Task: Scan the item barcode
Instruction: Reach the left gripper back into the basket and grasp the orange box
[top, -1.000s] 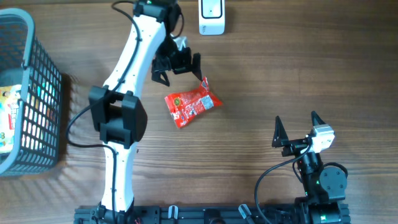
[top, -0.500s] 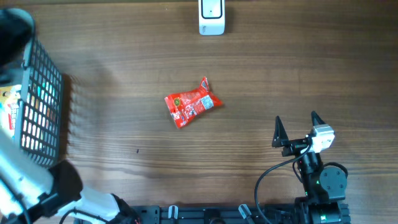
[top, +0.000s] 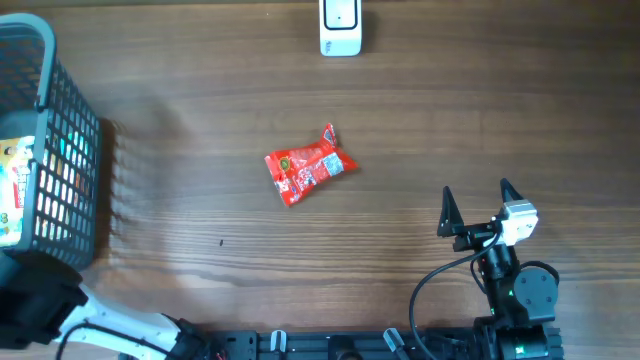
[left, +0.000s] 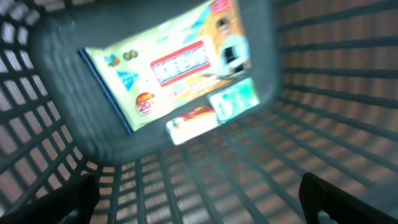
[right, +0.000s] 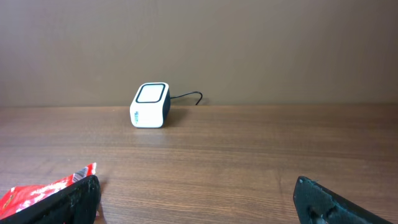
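I am watching the red snack packet (top: 309, 165) lying flat on the wooden table (top: 200, 230), with neither pincer touching it. Taking the packet as my mark, the white scanner (top: 340, 28) is sitting beyond it at the far edge, a dark cable (right: 186, 96) curling out behind. The dark mesh basket (top: 60, 120) is standing well to the packet's left, cut off by the frame. The right pincer (top: 476, 192) is resting nearer than the packet and to its right, fingers spread wide and gripping nothing.

From the right wrist camera the scanner is showing whole, while only a corner of the packet is poking in, partly behind a finger (right: 81, 198). The left pincer (left: 200, 196) is pointing down into the basket, splayed wide and empty. Overhead, only a piece of the left arm (top: 40, 310) is showing.

The basket's contents are blurring: a printed pack (left: 168, 68) and a smaller teal-and-white one (left: 233, 102), lettering unreadable. A pale patch on the packet is too small for me to read.
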